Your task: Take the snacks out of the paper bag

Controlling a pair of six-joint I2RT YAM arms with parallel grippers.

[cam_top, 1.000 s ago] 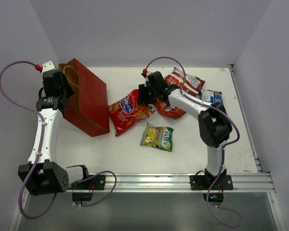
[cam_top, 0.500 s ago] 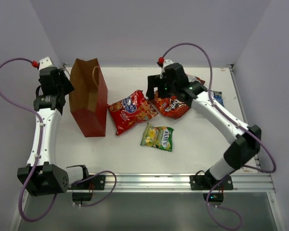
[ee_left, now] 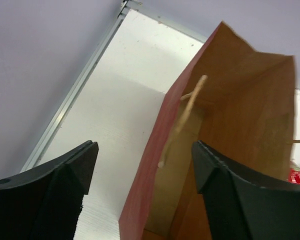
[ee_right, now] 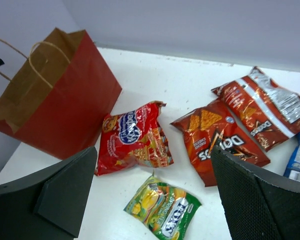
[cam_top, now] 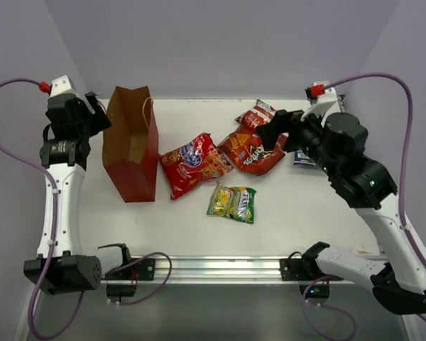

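Red-brown bag (cam_top: 131, 145) stands just right of the left gripper (cam_top: 96, 117), jaws spread, empty; snacks (cam_top: 193, 165) lie between it and the spread right gripper (cam_top: 273, 135).

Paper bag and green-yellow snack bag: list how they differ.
Size: the paper bag is far larger than the green-yellow bag.
Pose: the paper bag stands with its mouth open upward; the green-yellow bag lies flat.
Look: the paper bag is plain red-brown with tan cord handles; the green-yellow bag is shiny, printed and has no handles.
Shared: both rest on the white table.
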